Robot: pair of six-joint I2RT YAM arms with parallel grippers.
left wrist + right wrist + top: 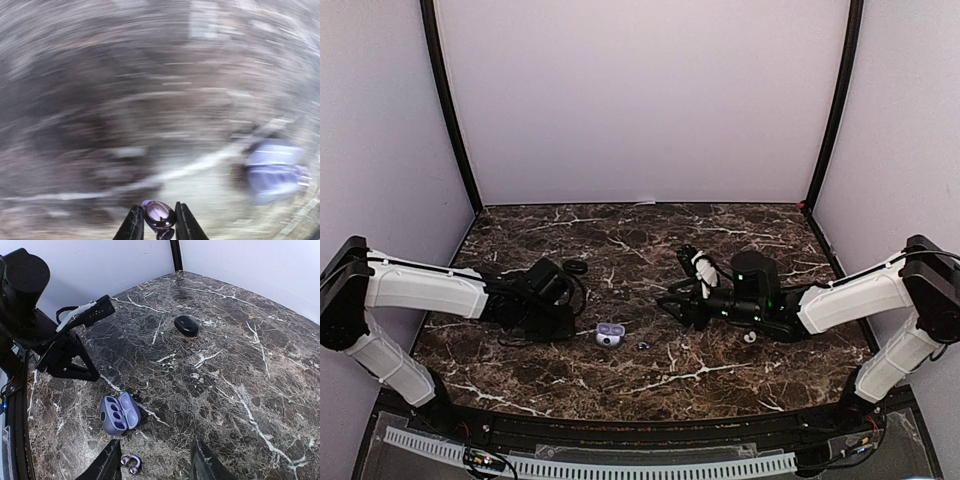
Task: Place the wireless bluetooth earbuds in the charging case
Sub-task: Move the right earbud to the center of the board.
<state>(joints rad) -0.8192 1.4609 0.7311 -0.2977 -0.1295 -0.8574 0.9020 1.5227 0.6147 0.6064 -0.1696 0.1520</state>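
Worktop (720,225) is a dark brown marble look with white veins all over. Sitting on it near the middle front is a lavender charging case (610,335), lid flipped open, wells showing. Just beside it, on the right in the overhead view, lies a little purple earbud (131,463), not touching the case. Further back on the left there's a black oval piece (186,325), well apart from those two. Over on the right lies a tiny white bud (749,337), too small to make out.
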